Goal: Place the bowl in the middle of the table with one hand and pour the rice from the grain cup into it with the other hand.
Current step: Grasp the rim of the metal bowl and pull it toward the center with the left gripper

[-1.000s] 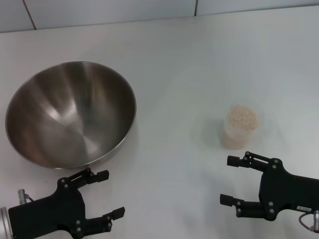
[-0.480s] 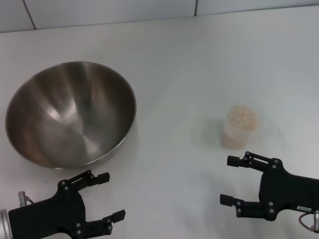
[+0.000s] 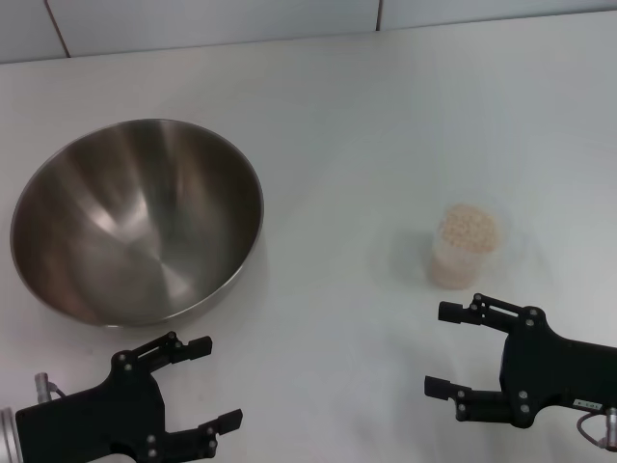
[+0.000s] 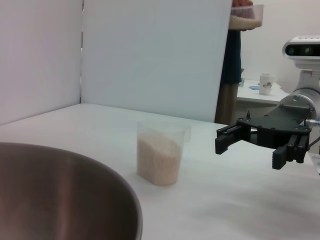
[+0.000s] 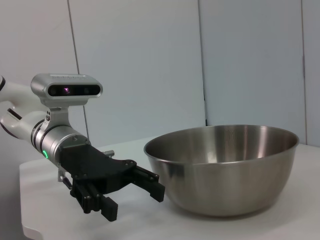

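The steel bowl [image 3: 138, 220] sits empty on the left of the white table [image 3: 366, 125]; it also shows in the left wrist view [image 4: 60, 195] and the right wrist view [image 5: 225, 167]. The clear grain cup [image 3: 465, 246] stands upright at the right, full of rice [image 3: 468, 228]; the left wrist view shows the cup [image 4: 161, 152] too. My left gripper [image 3: 214, 382] is open and empty, just in front of the bowl; it shows in the right wrist view [image 5: 135, 196]. My right gripper [image 3: 443, 349] is open and empty, just in front of the cup, and shows in the left wrist view [image 4: 248, 149].
A white wall panel [image 3: 212, 19] runs along the table's far edge. In the left wrist view a person [image 4: 239, 45] holding a container stands beyond the table, by another table with a paper cup [image 4: 266, 83].
My left gripper has drawn back slightly toward the near edge. The bowl, the cup and my right gripper have not moved.
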